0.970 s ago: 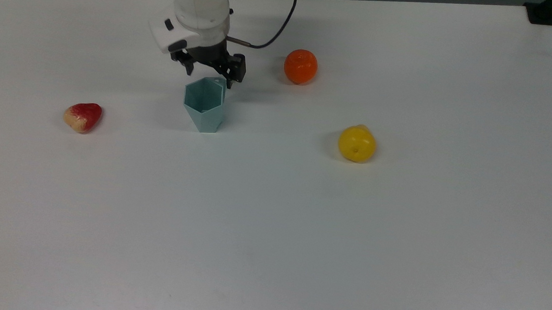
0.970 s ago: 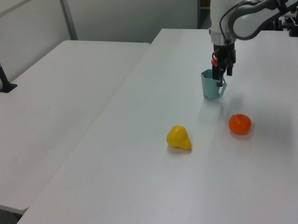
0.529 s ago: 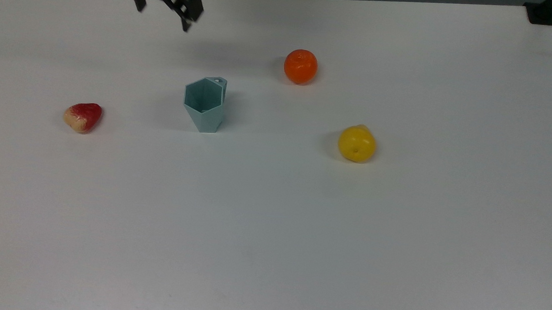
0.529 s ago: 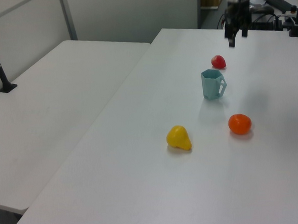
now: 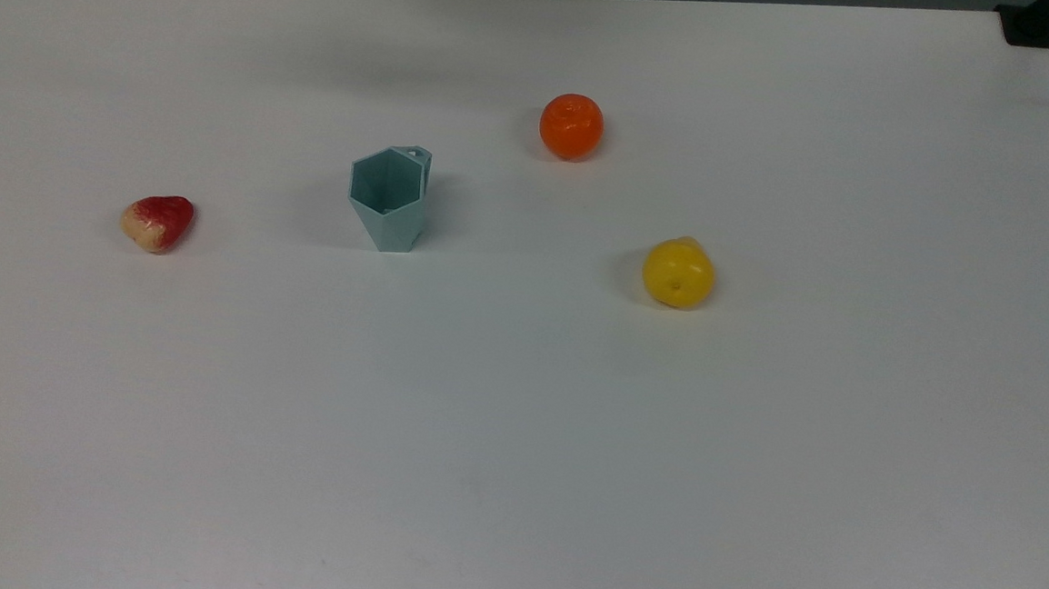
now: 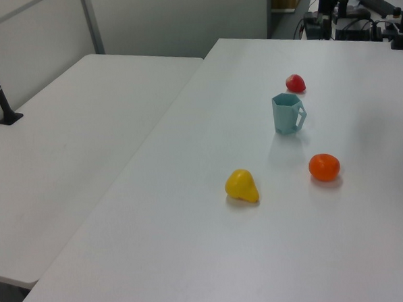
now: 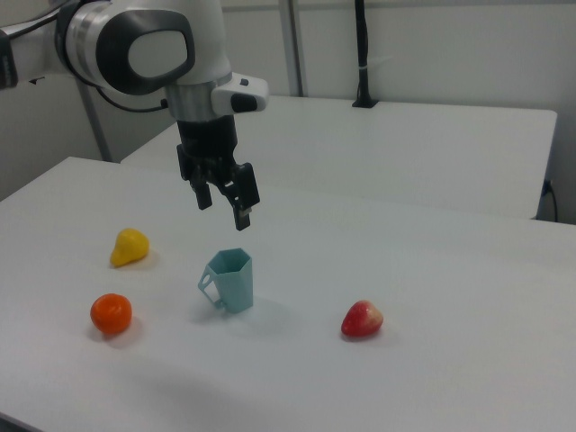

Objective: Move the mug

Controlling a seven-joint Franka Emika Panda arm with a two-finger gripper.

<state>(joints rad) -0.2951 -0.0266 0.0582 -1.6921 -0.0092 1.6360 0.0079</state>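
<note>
Your mug (image 5: 389,197) stands upright on the table (image 5: 516,440), free of any grip, between the strawberry (image 5: 157,222) and the orange (image 5: 571,126) in the top view, with the lemon (image 5: 678,272) further off. Whether it sits at its goal you can't judge from here; if this is the spot, the task looks done, otherwise you have a fresh grasp ahead. In the right view your gripper (image 7: 222,198) hangs above the mug, well clear, pointing down, jaws spread and empty, wrist vertical under the white arm (image 7: 144,45).
</note>
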